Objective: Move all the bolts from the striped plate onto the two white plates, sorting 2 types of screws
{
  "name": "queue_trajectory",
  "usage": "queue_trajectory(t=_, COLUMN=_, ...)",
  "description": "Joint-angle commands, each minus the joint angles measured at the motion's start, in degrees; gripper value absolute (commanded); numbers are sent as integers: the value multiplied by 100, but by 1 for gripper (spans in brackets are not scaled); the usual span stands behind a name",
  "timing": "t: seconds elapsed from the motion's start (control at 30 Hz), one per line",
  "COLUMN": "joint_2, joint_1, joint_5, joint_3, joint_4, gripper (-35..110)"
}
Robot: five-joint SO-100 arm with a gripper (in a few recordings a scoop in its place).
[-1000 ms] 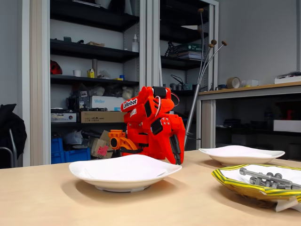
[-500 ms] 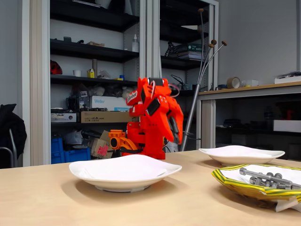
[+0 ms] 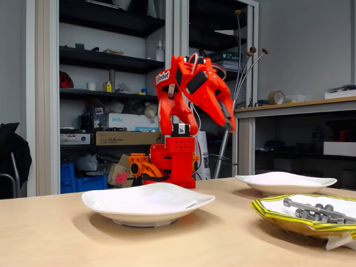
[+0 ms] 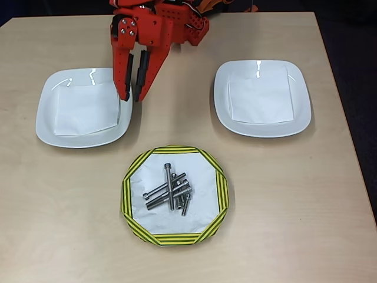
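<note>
Several grey metal bolts [image 4: 171,191] lie piled in the middle of the striped plate [image 4: 129,194], near the table's front edge in the overhead view. In the fixed view the bolts [image 3: 317,211] rest in the striped plate [image 3: 267,214] at the lower right. The two white plates hold only paper: one at the left [image 4: 47,112] [image 3: 111,203], one at the right [image 4: 300,112] [image 3: 311,183]. My red gripper [image 4: 132,98] hangs in the air over the left plate's right rim, well behind the bolts. Its fingers stand a little apart with nothing between them. In the fixed view the gripper [image 3: 228,126] points down and forward.
The arm's red base [image 3: 178,161] stands at the table's back edge. Bare wood lies between the plates and along the front. Shelves [image 3: 105,58] and a counter [image 3: 295,105] stand behind the table.
The arm has unfolded from its low tucked pose. The gripper has risen from near the table and swung forward and to the right in the fixed view.
</note>
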Motion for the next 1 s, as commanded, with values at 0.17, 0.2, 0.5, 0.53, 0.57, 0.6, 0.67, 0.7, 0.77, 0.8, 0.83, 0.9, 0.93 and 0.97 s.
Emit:
queue_trajectory(t=0.17, joint_2=-2426, joint_1=-202, joint_5=633, joint_3=-1916, joint_4=-114, gripper=14)
queue_trajectory(t=0.2, joint_2=-2689, joint_1=-220, joint_5=809, joint_3=-2127, joint_4=-88, gripper=14)
queue_trajectory(t=0.5, joint_2=-4553, joint_1=-703, joint_5=2435, joint_3=-3841, joint_4=642, gripper=17)
queue_trajectory(t=0.53, joint_2=-4667, joint_1=-773, joint_5=2610, joint_3=-3973, joint_4=703, gripper=17)
queue_trajectory(t=0.57, joint_2=-4755, joint_1=-835, joint_5=2777, joint_3=-4122, joint_4=773, gripper=17)
queue_trajectory(t=0.6, joint_2=-4825, joint_1=-896, joint_5=2927, joint_3=-4263, joint_4=835, gripper=17)
queue_trajectory(t=0.67, joint_2=-4922, joint_1=-1028, joint_5=3138, joint_3=-4474, joint_4=923, gripper=18)
queue_trajectory(t=0.7, joint_2=-4939, joint_1=-1090, joint_5=3234, joint_3=-4500, joint_4=940, gripper=18)
queue_trajectory(t=0.77, joint_2=-4957, joint_1=-1195, joint_5=3296, joint_3=-4509, joint_4=932, gripper=18)
queue_trajectory(t=0.8, joint_2=-4957, joint_1=-1230, joint_5=3313, joint_3=-4491, joint_4=923, gripper=18)
queue_trajectory(t=0.83, joint_2=-4957, joint_1=-1266, joint_5=3331, joint_3=-4465, joint_4=905, gripper=18)
queue_trajectory(t=0.9, joint_2=-4948, joint_1=-1310, joint_5=3313, joint_3=-4403, joint_4=905, gripper=17)
queue_trajectory(t=0.93, joint_2=-4948, joint_1=-1327, joint_5=3270, joint_3=-4359, joint_4=914, gripper=17)
queue_trajectory(t=0.97, joint_2=-4939, joint_1=-1336, joint_5=3217, joint_3=-4298, joint_4=896, gripper=17)
